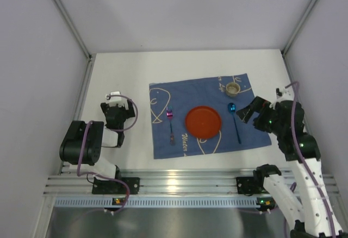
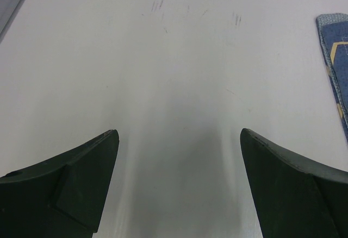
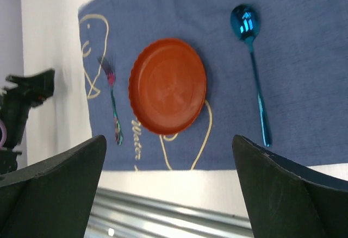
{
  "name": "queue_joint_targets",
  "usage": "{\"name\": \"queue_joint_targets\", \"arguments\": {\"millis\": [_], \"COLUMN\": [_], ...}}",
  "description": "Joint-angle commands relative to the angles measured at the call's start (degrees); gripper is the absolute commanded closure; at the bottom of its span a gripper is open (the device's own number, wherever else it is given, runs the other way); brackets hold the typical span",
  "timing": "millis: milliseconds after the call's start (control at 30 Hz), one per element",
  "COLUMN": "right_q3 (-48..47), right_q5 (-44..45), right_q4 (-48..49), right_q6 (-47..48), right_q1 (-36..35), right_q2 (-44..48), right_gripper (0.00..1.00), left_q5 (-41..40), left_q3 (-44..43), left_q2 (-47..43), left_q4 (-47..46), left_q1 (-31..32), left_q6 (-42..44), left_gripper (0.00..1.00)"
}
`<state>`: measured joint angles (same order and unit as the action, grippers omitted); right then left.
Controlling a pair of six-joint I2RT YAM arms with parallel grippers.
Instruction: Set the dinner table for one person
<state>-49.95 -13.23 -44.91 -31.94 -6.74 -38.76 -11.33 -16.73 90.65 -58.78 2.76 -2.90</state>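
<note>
On the white dinner table (image 1: pixel 119 69) lies a blue cloth (image 1: pixel 206 94) with pale line drawings. On it sit an orange plate (image 1: pixel 204 121), a pink-headed fork (image 1: pixel 171 125) to its left, a blue spoon (image 1: pixel 234 119) to its right and a small beige cup (image 1: pixel 232 89) at the cloth's far right. The right wrist view shows the plate (image 3: pixel 167 86), fork (image 3: pixel 113 107) and spoon (image 3: pixel 254 69). My right gripper (image 1: pixel 247 112) is open and empty, right of the spoon. My left gripper (image 1: pixel 119 107) is open and empty over bare table, left of the cloth (image 2: pixel 336 58).
A ribbed silver metal rail (image 1: pixel 185 186) runs along the near edge and holds both arm bases. Grey walls enclose the table on the left, back and right. The left arm (image 1: pixel 81 143) is folded near the left edge.
</note>
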Motion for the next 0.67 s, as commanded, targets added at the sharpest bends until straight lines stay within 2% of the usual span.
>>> {"name": "queue_joint_targets", "arguments": {"millis": [0,133,400,567,633], "right_q3": [2.05,2.85,2.67,3.29,1.97], "right_q5": [12.94,15.52,11.92,6.66,9.35], "right_q4": [4.56,2.29,-3.96,-1.94,-2.81], "right_q6": [-2.77,-2.42,-4.0,1.96,2.85], "right_q1": [-0.55,-0.55,-0.55,-0.55,-0.47], "right_q2": [8.07,12.3,11.69,11.35,9.68], "right_gripper": [0.0,0.0,0.0,0.0,0.0], "left_q5": [0.79,0.79,0.79,0.79,0.79], "left_q3": [-1.02,-1.02,-1.02,-1.02,-1.02], "left_q2": [-0.74,-0.74,-0.74,-0.74,-0.74], "left_q4": [-4.58,-4.58,-4.58,-4.58,-4.58], "left_q1": [-0.22,-0.22,-0.22,-0.22,-0.22], "left_q6": [-0.53,-0.53,-0.53,-0.53,-0.53], "left_gripper": [0.01,0.02,0.01,0.01,0.02]}}
